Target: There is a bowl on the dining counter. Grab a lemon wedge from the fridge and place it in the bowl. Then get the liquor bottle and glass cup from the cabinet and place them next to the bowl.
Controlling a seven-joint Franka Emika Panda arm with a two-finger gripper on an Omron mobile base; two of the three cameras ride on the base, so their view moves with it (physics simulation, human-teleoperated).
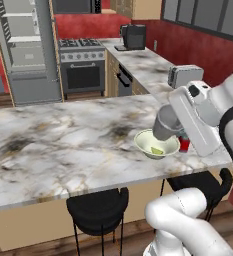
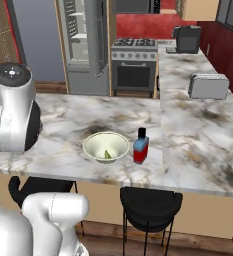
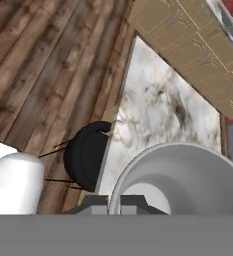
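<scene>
In air left of bowl (image 1: 150,145), shut pincer (image 3: 120,205) grips glass cup (image 3: 188,175).

Dining counter (image 2: 63,117): bowl (image 2: 106,147), liquor bottle (image 2: 141,146) just beside, toaster (image 2: 208,86)

A translucent grey glass cup (image 3: 188,175) looms large at the lower right, its wide rim open toward the camera, just above the closed gripper (image 3: 121,202). Beyond it runs the marbled dining counter (image 3: 158,107) on its tan wood base. A black stool (image 3: 88,155) stands beside the counter's edge on the wooden plank floor (image 3: 43,65).
</scene>
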